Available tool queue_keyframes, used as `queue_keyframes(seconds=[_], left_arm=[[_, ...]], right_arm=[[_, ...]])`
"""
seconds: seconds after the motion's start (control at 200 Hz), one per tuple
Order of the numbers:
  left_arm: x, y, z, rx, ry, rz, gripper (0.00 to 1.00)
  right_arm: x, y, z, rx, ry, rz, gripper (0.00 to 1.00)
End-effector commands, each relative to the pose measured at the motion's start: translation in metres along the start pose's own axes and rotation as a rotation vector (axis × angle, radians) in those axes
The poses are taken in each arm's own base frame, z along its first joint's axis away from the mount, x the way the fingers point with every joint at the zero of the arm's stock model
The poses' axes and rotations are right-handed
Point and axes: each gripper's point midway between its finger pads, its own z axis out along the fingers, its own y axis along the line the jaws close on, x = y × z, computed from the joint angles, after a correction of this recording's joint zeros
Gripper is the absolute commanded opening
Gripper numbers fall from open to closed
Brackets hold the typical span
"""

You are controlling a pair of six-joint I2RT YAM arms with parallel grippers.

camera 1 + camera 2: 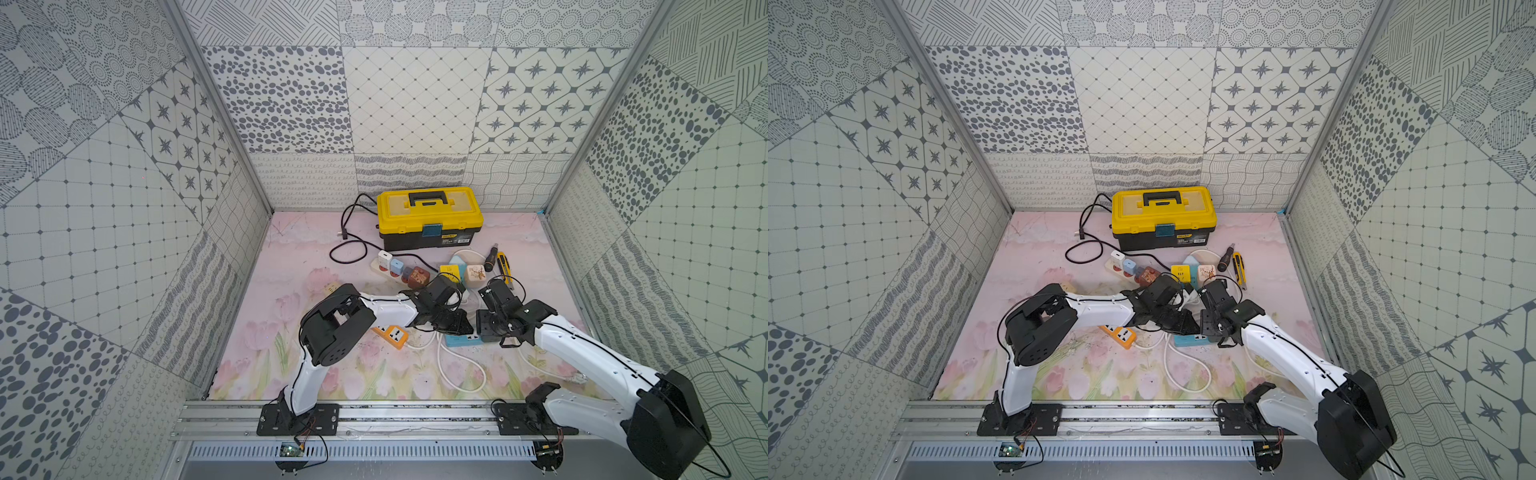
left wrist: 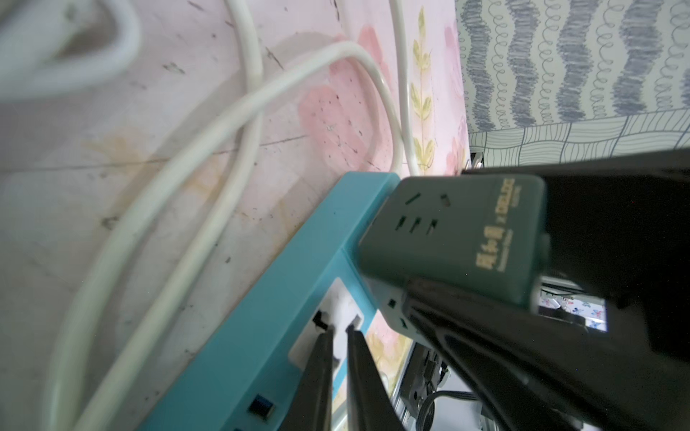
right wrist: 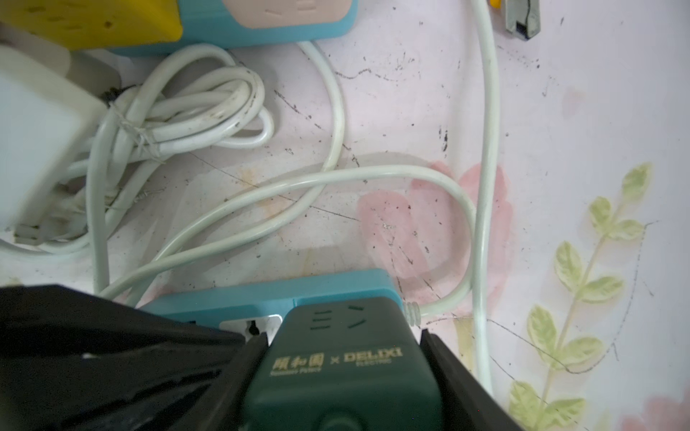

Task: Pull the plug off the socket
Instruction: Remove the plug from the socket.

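Both top views look down from high at the front onto the whole floral pink counter [image 1: 374, 374]. Each wrist camera sits close above the turquoise plastic power strip [image 2: 239, 336], which both share.

A dark green, boxy plastic adapter plug [image 3: 343, 369] with gold lettering sat plugged upright into one end of a flat teal plastic socket strip [image 2: 239, 336] lying on the flowered counter [image 3: 410, 112].
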Motion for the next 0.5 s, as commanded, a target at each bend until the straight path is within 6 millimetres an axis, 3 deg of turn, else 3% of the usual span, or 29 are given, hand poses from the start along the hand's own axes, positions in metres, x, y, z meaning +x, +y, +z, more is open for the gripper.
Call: queue_keyframes(seconds=[0.0, 0.115, 0.295, 0.495], left_arm=[[0.069, 0.07, -0.001, -0.282, 0.202, -0.087, 0.14], [0.078, 0.086, -0.001, -0.326, 0.215, -0.101, 0.14], [0.083, 0.105, -0.001, -0.358, 0.23, -0.16, 0.14], [0.071, 0.1, -0.006, -0.334, 0.203, -0.159, 0.14]], right_arm=[[-0.049, 0.017, -0.015, -0.129, -0.133, 0.093, 0.33], [-0.044, 0.019, -0.015, -0.166, -0.12, 0.095, 0.33], [-0.034, 0.03, -0.043, -0.153, -0.22, 0.013, 0.31], [-0.035, 0.008, -0.067, -0.034, -0.271, 0.028, 0.31]])
